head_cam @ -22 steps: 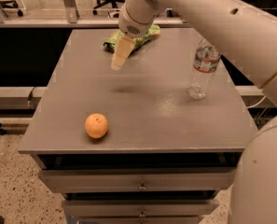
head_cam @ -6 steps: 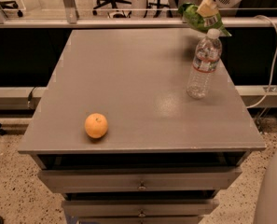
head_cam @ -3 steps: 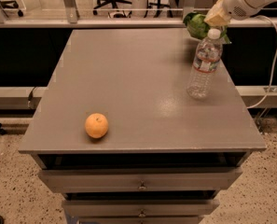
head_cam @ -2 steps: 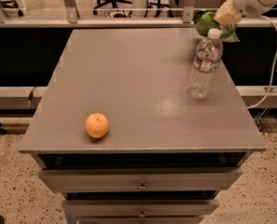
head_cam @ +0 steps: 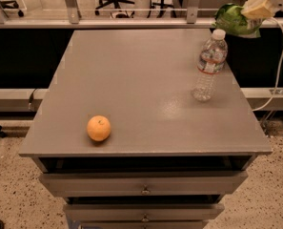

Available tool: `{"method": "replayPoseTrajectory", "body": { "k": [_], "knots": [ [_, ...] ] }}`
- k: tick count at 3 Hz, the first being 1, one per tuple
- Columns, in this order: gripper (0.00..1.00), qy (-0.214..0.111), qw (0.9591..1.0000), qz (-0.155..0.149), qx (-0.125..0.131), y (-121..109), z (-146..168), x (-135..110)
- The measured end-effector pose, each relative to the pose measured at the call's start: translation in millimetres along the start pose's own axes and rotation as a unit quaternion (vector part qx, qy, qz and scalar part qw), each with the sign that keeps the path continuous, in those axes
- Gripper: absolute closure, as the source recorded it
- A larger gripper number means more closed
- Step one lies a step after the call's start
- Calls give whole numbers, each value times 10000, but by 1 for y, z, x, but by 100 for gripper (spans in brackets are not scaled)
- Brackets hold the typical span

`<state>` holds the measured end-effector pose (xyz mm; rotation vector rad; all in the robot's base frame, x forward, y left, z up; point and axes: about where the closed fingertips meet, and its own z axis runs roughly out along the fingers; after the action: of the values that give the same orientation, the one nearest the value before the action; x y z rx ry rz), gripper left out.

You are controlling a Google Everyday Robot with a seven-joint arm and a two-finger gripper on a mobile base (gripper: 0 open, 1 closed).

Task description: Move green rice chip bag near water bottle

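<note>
Closed on the bag point(head_cam: 234, 21), the gripper point(head_cam: 256, 7) is seen at the far right, raised over the far right corner of the table point(head_cam: 131, 80). The bag is held clear of the surface and juts left of the gripper, its long axis roughly left to right. The bottle point(head_cam: 208, 66) stands upright just nearer and slightly left, so a short lowering toward the near side is judged sufficient.

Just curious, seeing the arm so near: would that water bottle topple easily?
Probably: the water bottle stands upright, tall on a narrow base, so a nudge could tip it. Fallen, its round body would likely roll. The gripper, up behind it, holds the green rice chip bag.
</note>
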<state>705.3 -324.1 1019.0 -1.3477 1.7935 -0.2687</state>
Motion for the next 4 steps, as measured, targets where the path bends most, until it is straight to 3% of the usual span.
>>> {"method": "replayPoseTrajectory", "body": {
  "k": [1, 2, 4],
  "knots": [
    [100, -727, 9930, -667, -643, 40, -27, -5],
    [100, -1151, 9813, -1168, -1005, 64, -41, -10],
    [100, -1142, 9788, -1281, -1114, 70, -28, -13]
  ]
}}
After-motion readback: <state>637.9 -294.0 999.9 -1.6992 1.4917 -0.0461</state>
